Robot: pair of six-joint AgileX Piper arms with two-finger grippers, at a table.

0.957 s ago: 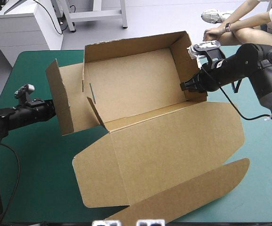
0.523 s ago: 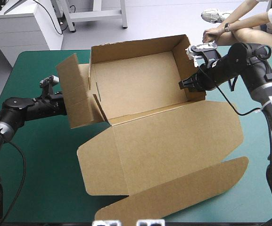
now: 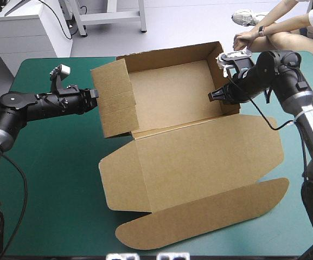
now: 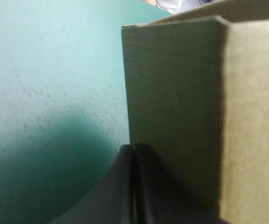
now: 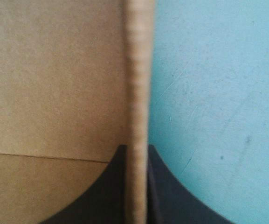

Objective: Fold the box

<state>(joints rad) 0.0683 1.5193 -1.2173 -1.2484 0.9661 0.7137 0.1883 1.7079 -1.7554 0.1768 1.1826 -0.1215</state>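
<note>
The brown box (image 3: pixel 170 89) stands at the table's far middle with back, right and left walls raised. Its lid (image 3: pixel 199 160) lies flat toward the front. In the high view my left gripper (image 3: pixel 95 94) touches the outside of the left wall (image 3: pixel 114 97). The left wrist view shows that gripper (image 4: pixel 133 154) shut, its tip against the wall's outer face (image 4: pixel 181 116). My right gripper (image 3: pixel 212 97) grips the right wall near its front end. In the right wrist view the wall's edge (image 5: pixel 138 84) runs between the fingers of the right gripper (image 5: pixel 136 154).
The lid's long rounded flap (image 3: pixel 205 219) lies close to the table's front edge. Bare teal-green cover (image 3: pixel 48 179) shows left of the box and past the lid at the right (image 3: pixel 297 179).
My left gripper has swung rightward and pushed the box's left wall from leaning outward to upright. The whole box has slid a little to the right. The right gripper keeps its hold.
</note>
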